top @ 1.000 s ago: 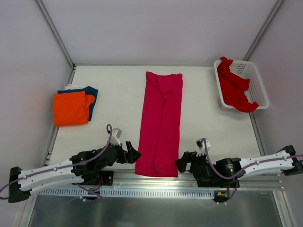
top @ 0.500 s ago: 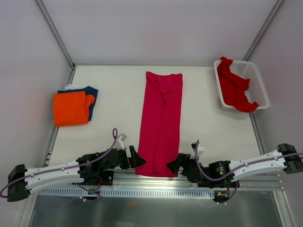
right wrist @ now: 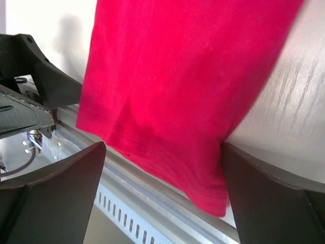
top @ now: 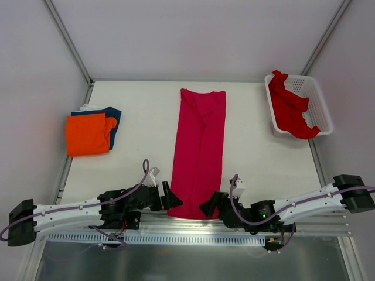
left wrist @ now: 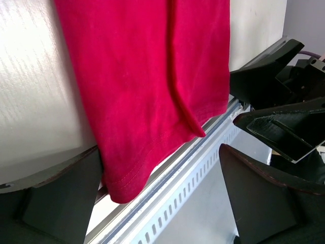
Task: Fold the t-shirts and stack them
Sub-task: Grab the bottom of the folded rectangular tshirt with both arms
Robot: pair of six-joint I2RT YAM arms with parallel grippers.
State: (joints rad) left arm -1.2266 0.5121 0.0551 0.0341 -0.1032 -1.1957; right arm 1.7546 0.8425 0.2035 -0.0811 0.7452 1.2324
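**Top external.** Magenta t-shirt [top: 199, 153] lies flat as 1 long narrow strip down the middle of the table [top: 140, 117]. Its far end is near the back edge and its near hem hangs slightly over the front edge. Left gripper [top: 169, 196] sits just beside the near-left corner of the hem, and right gripper [top: 208, 206] sits at the near-right corner. Both arms lie low along the front rail [top: 193, 225]. Orange t-shirt [top: 87, 134] is folded into a small rectangle at the left side of the table, resting on top of the folded navy t-shirt [top: 114, 120]. A navy edge shows along its far and right sides. Red t-shirt [top: 290, 108] is bunched in the white basket [top: 319, 102] at the far-right corner, spilling over the basket's near rim.

**Left wrist.** The 2 fingers [left wrist: 61, 198] are spread wide and hold nothing. The near-left hem corner of the magenta t-shirt droops over the table edge between them, right against the left finger. I cannot tell whether it touches. The perforated rail runs below, and the right gripper's dark jaws show at the right edge.

**Right wrist.** The jaws are released, with the fingers [right wrist: 274, 198] far apart. The near-right hem corner hangs off the table edge in the gap, close to the right-hand finger and not pinched. The left gripper shows at the upper left.
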